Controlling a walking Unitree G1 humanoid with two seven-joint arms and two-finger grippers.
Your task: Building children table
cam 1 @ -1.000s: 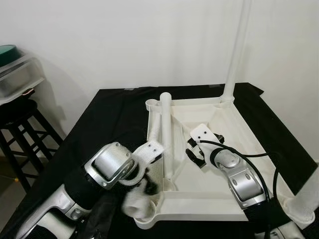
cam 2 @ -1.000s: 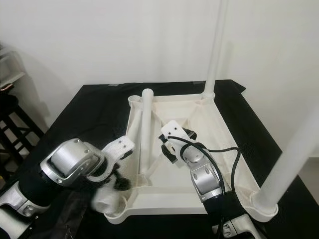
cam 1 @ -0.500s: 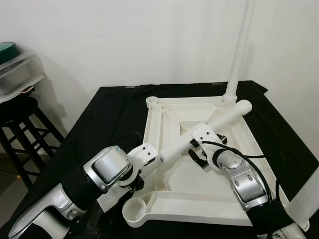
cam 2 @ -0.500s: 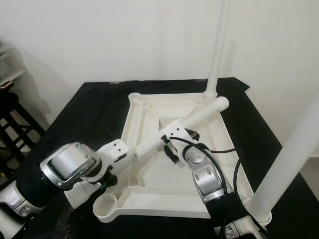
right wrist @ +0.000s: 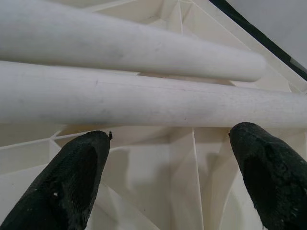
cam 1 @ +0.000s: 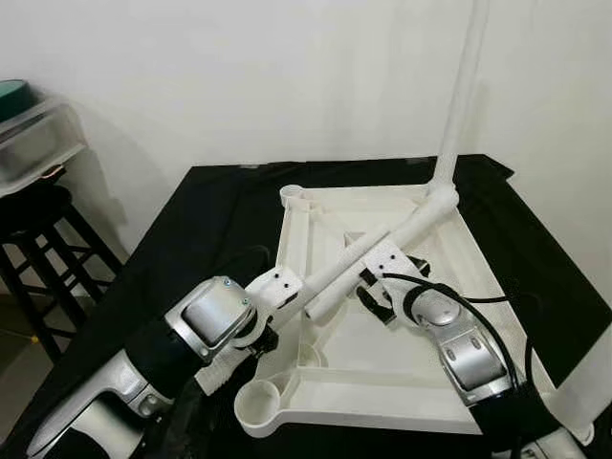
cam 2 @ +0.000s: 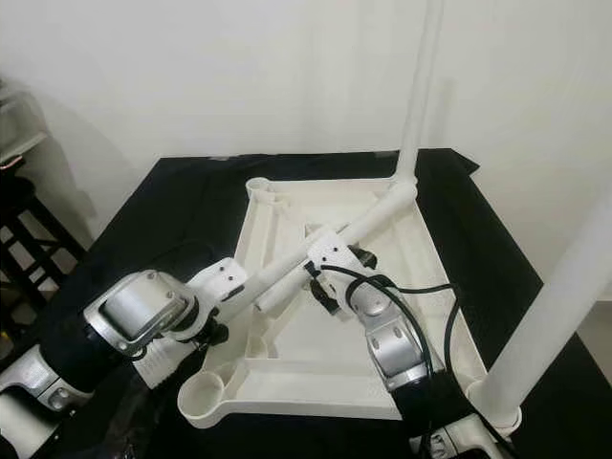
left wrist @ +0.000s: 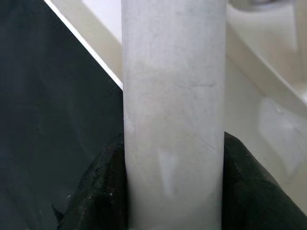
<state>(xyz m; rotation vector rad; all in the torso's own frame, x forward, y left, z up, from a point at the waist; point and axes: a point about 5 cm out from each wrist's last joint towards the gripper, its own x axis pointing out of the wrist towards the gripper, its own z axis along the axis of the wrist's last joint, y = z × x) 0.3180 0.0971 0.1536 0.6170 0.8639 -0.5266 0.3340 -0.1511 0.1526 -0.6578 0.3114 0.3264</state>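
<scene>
The white tabletop (cam 1: pixel 449 402) lies upside down on the black-covered table (cam 1: pixel 206 225). Two white legs stand in its right corners, one far (cam 1: pixel 461 91) and one near (cam 1: pixel 591 378). My left gripper (left wrist: pixel 175 191) is shut on a loose white leg (cam 1: pixel 382 247), which slants across the tabletop towards the far right corner. In the right wrist view two white tubes (right wrist: pixel 144 103) lie side by side just ahead of my right gripper (right wrist: pixel 168 177). That gripper (cam 1: pixel 376 301) is open over the tabletop's middle, beside the slanting leg and holding nothing.
Empty round sockets sit at the tabletop's near left corner (cam 1: pixel 258 406) and far left corner (cam 1: pixel 296 196). A black stool (cam 1: pixel 38 225) stands at the left beside the table. Above it is a clear bin (cam 1: pixel 33 143). A white wall is close behind.
My left arm has swung the loose leg from lying along the tabletop's left side to slanting towards the far right corner, then moved it a little. The right gripper has barely moved.
</scene>
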